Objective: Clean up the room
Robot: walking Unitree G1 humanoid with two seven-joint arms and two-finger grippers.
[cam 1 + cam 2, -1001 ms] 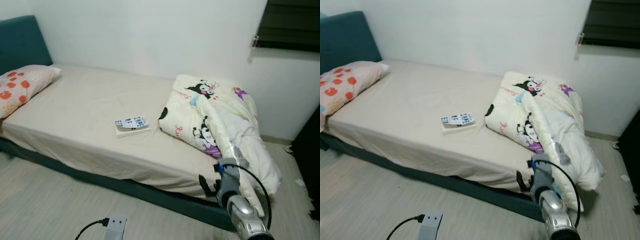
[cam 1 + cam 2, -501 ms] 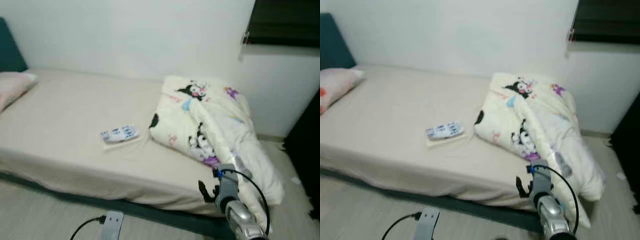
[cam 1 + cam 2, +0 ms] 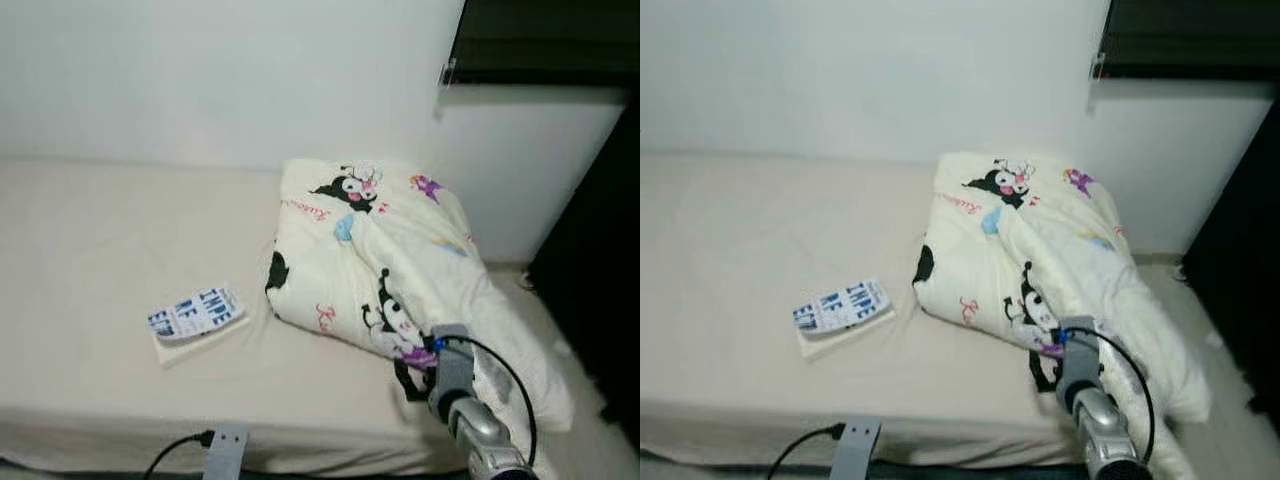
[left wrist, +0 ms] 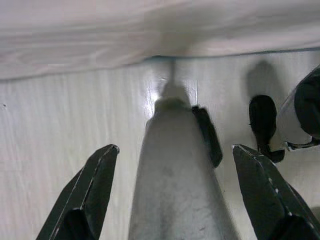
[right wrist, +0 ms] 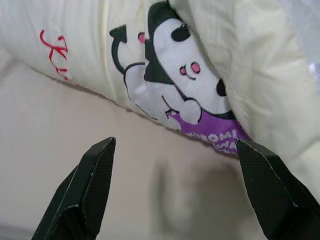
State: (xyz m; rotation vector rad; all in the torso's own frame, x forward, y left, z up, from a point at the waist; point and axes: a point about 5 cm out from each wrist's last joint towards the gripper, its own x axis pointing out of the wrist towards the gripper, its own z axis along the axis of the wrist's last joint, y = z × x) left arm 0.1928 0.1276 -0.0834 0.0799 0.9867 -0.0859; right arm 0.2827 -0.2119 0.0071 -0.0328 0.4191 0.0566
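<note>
One bed (image 3: pixel 90 230) with a cream sheet spans the scene from the left, set against a white wall. On its right end lies a crumpled cream blanket (image 3: pixel 400 250), printed with black-and-white cartoon figures, its right side spilling over the bed's edge toward the floor. Left of the blanket, a small gap away from it, a book (image 3: pixel 197 312) lies flat on the sheet with its cover up. A dark window (image 3: pixel 540 40) sits at the far right, above a black piece of furniture.

The right gripper (image 5: pixel 175 190) hovers just beside the near edge of the blanket, above the sheet; its two black fingers (image 5: pixel 90 185) stand wide apart with nothing between them. The left gripper (image 4: pixel 170 195) hangs low over the pale floor (image 4: pixel 60 130) beside the bed, its fingers also spread and empty.

The blanket looks soft, bulky and fairly light; it will likely sag and trail when lifted, so a pinch on a thick fold or corner near the right gripper seems best. The book looks stiff and light, best taken by its edge.

The book's cover shows large blue letters, roughly "IMPE", not fully readable. The blanket carries red cursive script beginning with "K" and purple lettering too distorted to read.
</note>
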